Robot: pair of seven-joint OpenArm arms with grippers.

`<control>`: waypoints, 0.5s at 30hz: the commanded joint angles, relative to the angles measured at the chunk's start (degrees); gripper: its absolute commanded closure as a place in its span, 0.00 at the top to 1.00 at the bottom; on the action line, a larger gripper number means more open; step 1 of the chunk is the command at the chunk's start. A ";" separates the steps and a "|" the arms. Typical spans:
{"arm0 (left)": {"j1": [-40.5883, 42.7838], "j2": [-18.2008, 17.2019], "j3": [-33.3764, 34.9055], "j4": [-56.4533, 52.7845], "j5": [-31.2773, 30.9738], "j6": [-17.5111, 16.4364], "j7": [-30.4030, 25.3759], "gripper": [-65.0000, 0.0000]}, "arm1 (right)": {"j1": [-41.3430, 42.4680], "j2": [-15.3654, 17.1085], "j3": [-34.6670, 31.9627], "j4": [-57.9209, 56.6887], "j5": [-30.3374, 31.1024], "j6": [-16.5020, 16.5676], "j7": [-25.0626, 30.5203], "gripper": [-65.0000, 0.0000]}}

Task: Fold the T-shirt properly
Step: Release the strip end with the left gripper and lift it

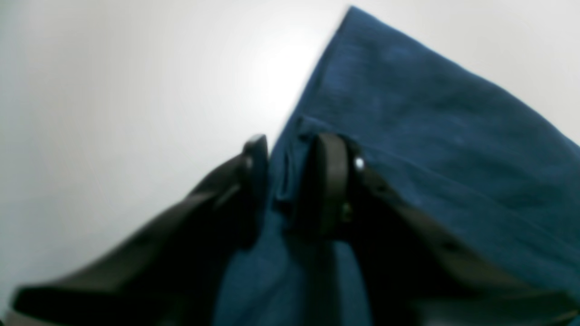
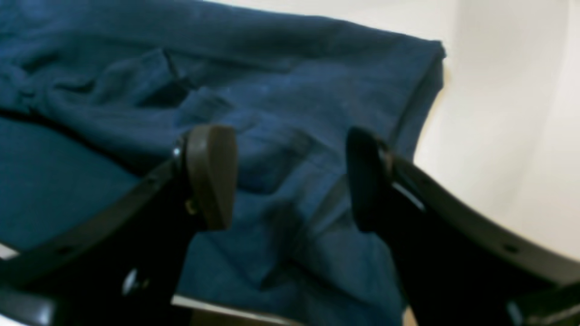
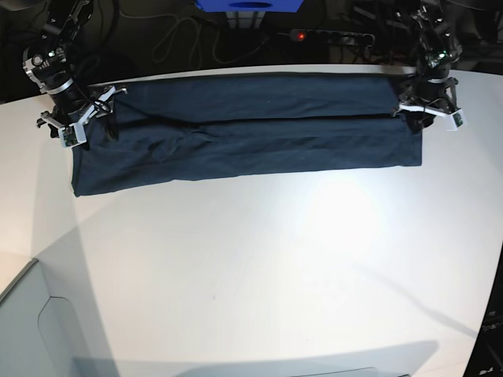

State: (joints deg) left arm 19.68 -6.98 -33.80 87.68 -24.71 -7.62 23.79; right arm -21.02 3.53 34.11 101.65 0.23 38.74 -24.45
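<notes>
Under the right gripper (image 2: 290, 176), at the left end of the base view, lies one end of the T-shirt (image 3: 244, 129). The jaws of this gripper stand wide apart and nothing is between them; the dark blue cloth, wrinkled here, is just below the fingertips (image 2: 213, 176), and I cannot tell if they touch it. Beyond the far side of this gripper a hemmed edge of the cloth ends, and the white desk (image 3: 251, 267) shows past it.

Between the two grippers the T-shirt is stretched as a long, narrow band across the far part of the desk, folded along its length so that a seam line runs through its middle. Its near edge is quite straight, and the left end hangs a little lower than the right one.

At the right end of the base view the left gripper (image 1: 290, 181) sits on the corner of the band. In the left wrist view its jaws are narrow and a small fold of the blue cloth stands between them, and they are closing on the T-shirt edge but do not hold it yet. To the left of this gripper is bare desk; to its right the cloth spreads away flat.
</notes>
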 commanded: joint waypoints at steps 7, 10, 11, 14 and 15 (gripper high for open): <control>0.05 -0.36 0.70 0.98 -0.21 -0.25 0.52 0.00 | 0.22 0.56 0.31 0.99 0.96 1.26 1.28 0.55; 0.23 -0.09 0.18 2.39 -0.21 -0.25 0.52 0.00 | 0.40 0.65 0.31 0.82 0.96 1.26 1.28 0.55; 0.32 0.08 0.09 3.44 -0.21 -0.25 0.52 0.00 | 0.49 0.73 0.31 0.73 0.87 1.26 1.28 0.56; 1.99 0.52 0.44 9.07 -0.21 -0.25 0.43 0.00 | 0.58 0.82 0.31 0.55 0.87 1.26 1.28 0.56; 2.43 1.23 0.44 11.27 -0.21 -0.25 0.43 0.00 | 0.58 0.82 0.31 0.46 0.87 1.26 1.28 0.56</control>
State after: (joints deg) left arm 22.11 -5.63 -33.21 97.60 -24.45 -7.70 25.61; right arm -20.64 3.66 34.11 101.41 0.21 38.74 -24.47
